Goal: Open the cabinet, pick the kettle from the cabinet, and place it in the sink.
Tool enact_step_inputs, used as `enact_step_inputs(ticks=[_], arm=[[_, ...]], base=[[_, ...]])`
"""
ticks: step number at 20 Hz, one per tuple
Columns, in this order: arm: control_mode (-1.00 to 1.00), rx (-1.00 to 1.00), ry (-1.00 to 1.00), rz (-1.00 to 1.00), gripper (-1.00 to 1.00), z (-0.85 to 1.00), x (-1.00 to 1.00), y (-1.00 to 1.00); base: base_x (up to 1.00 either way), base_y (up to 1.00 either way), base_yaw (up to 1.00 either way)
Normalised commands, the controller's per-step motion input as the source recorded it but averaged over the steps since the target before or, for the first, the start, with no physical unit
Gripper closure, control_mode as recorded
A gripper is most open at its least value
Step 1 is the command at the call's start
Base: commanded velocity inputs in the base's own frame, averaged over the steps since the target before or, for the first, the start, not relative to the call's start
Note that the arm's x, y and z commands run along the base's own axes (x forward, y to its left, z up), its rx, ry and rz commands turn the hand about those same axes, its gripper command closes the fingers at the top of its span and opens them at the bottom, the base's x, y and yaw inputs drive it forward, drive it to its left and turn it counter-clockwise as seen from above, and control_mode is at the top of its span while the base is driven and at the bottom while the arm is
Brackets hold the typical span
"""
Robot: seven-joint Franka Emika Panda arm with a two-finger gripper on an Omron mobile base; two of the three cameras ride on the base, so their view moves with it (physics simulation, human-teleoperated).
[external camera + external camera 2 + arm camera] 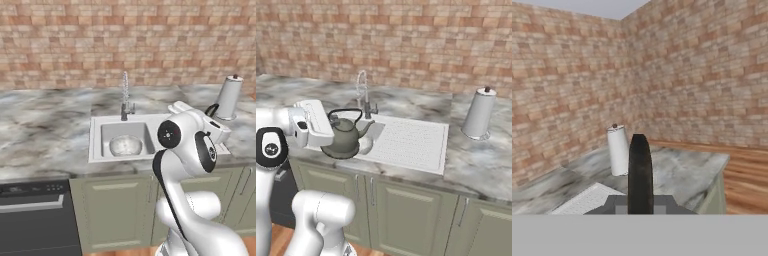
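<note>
Currently we are noting the gripper [331, 131] clamped on the arched handle of the kettle [346, 137], hanging in front of the sink [411, 145]; rigid, smooth metal, likely swinging if jolted.

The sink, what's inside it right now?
In the left base view, a pale round lump lies in the sink basin, too blurry to name. In the right base view the kettle, gripped by its handle, covers most of the basin.

My pincer [640, 200] is clamped on a dark handle [640, 170]; paper towel roll [618, 150] stands near the bench's [682, 172] wall edge.
</note>
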Motion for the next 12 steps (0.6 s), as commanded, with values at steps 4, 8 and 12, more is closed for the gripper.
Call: enact_step_inputs(ticks=[4, 8, 12], arm=[[1.0, 0.0, 0.0, 0.0, 1.0, 0.0, 0.0, 0.0], [1.0, 0.0, 0.0, 0.0, 1.0, 0.0, 0.0, 0.0], [1.0, 0.0, 0.0, 0.0, 1.0, 0.0, 0.0, 0.0]], base=[[0.16, 0.52, 0.0], [0.31, 0.47, 0.0], [0.36, 0.34, 0.0]])
